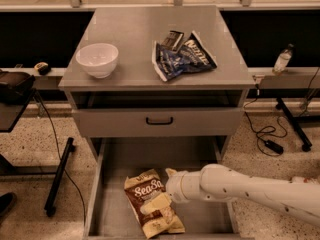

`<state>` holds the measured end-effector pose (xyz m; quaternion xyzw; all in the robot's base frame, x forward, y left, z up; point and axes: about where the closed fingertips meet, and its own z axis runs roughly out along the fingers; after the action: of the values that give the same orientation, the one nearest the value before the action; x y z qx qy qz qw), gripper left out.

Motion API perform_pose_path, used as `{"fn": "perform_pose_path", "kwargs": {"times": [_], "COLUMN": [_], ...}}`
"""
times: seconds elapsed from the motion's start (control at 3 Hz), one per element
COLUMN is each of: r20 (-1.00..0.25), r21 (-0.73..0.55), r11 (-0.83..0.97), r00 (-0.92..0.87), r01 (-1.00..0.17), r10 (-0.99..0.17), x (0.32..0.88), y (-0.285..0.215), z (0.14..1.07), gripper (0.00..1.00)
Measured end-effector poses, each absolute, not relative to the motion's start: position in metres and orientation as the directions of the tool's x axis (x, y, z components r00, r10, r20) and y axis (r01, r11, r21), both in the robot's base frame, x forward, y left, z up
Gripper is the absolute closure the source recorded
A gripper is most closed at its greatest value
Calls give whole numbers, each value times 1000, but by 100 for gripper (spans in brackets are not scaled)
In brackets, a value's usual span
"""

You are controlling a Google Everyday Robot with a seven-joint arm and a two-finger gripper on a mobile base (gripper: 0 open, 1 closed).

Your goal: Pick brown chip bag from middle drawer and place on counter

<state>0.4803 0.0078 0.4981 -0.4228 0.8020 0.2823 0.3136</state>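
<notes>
The brown chip bag (149,203), brown and cream with white "SeaSa" lettering, lies flat on the floor of the pulled-out middle drawer (118,173), left of centre. My gripper (161,190) on its white arm reaches in from the right, down inside the drawer at the bag's right edge. Its fingers are spread: one cream finger (154,205) lies across the bag's middle and the other points up beside the bag's upper right corner. The bag rests on the drawer floor. The counter (135,31) is the grey cabinet top above.
On the counter stand a white bowl (97,59) at the left and a dark blue chip bag (182,59) at the right. A closed drawer front with a black handle (160,120) overhangs the back of the open drawer. Cables and stand legs lie on the floor at both sides.
</notes>
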Motion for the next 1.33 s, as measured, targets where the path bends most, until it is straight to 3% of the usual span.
{"fn": "perform_pose_path", "kwargs": {"times": [0.67,1.0,1.33], "r20": [-679,-659,-672], "r21": [198,218,246], "r11": [507,527,526], "r00": [-491,-522,-534], "r01": [-839,-821,-814], "r10": [-546,-541,-514], "x": [470,467,466], "y": [26,28,33], "z": [412,393,391], "gripper": [0,16,40]}}
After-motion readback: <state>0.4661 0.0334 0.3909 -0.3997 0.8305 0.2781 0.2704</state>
